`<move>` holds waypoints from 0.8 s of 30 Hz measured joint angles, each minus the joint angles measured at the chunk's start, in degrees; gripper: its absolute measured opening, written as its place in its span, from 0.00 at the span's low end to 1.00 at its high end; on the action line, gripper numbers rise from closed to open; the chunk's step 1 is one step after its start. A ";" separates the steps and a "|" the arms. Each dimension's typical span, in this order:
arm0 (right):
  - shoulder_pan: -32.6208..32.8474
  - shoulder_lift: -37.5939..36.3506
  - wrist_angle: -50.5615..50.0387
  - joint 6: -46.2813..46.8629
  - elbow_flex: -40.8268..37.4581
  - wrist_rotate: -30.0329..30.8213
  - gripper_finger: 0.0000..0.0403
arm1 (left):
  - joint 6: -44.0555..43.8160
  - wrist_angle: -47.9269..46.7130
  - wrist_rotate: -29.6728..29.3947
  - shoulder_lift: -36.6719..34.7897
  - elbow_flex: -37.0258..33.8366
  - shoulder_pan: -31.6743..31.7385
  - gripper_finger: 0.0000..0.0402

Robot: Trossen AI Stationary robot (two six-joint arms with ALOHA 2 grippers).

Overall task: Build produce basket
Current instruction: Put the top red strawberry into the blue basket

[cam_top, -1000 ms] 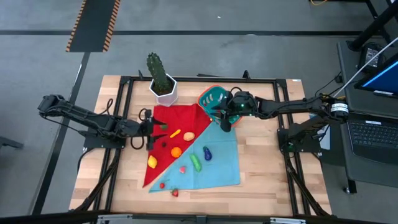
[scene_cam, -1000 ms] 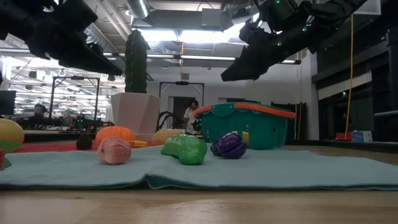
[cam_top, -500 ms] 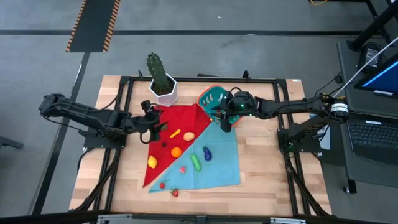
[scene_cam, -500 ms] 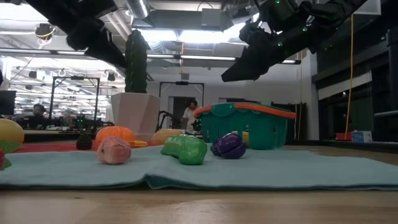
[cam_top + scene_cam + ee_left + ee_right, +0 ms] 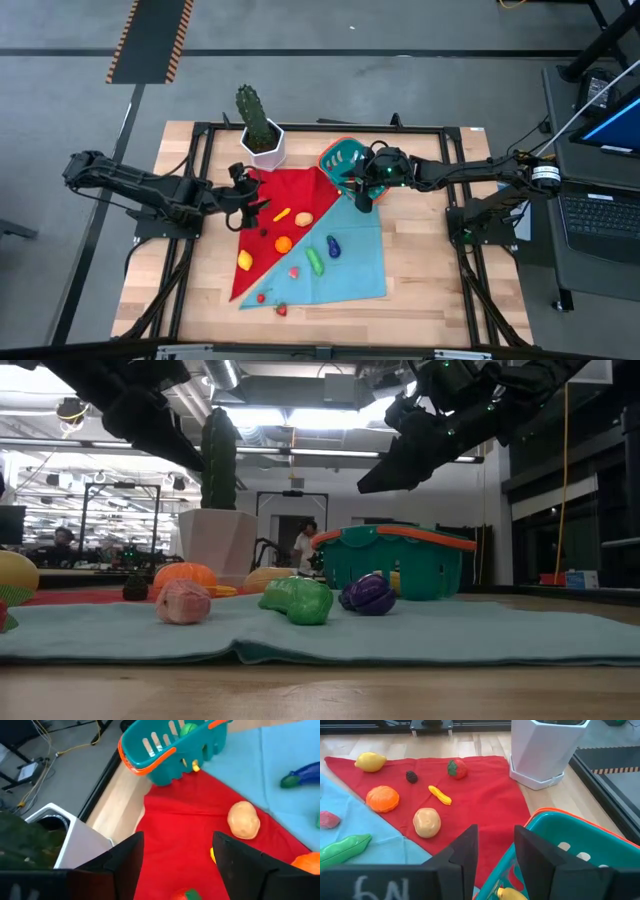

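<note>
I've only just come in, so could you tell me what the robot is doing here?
It is filling the basket with toy produce. The right gripper hangs by the basket's rim, empty, jaws part open. The left gripper hovers open over the red cloth, holding nothing. Most produce, like the orange, lies on the cloths.

Counted from above, I have two grippers, my left gripper (image 5: 252, 206) and my right gripper (image 5: 360, 199), over two cloths, one red cloth (image 5: 300, 190) and one light blue cloth (image 5: 355, 270), with one basket (image 5: 338, 157) and one white pot (image 5: 265, 146) holding one cactus (image 5: 250, 108). Eleven loose pieces of produce lie on the cloths: one strawberry (image 5: 457, 768), one dark berry (image 5: 411, 776), one lemon (image 5: 370, 761), one orange (image 5: 382, 798), one small yellow piece (image 5: 440, 795), one tan piece (image 5: 427, 822), one pink piece (image 5: 294, 271), one green piece (image 5: 315, 261), one eggplant (image 5: 333, 247) and two small red pieces (image 5: 261, 297). Two more show inside the basket, one green (image 5: 188, 728) and one yellow (image 5: 195, 766)
</note>
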 joint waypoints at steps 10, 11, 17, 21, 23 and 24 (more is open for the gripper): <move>-0.02 0.00 0.02 -0.02 0.00 0.00 0.32 | 4.85 -2.06 13.02 4.96 0.01 3.32 0.57; -0.02 0.00 0.02 -0.04 0.00 0.00 0.32 | 5.63 -2.55 14.47 5.80 -0.02 4.06 0.57; -0.01 0.04 0.00 -0.06 0.00 0.00 0.32 | 11.06 -11.47 20.23 11.21 3.90 7.61 0.57; -0.02 0.04 0.00 -1.12 0.00 0.00 0.32 | 13.70 -20.69 20.26 15.14 10.35 8.89 0.57; -0.02 0.04 -0.01 -1.29 0.00 0.00 0.32 | 15.43 -23.61 20.30 17.07 13.31 9.16 0.57; -0.02 0.04 -0.06 -1.29 0.00 0.00 0.32 | 16.93 -24.44 20.39 18.04 14.41 9.17 0.57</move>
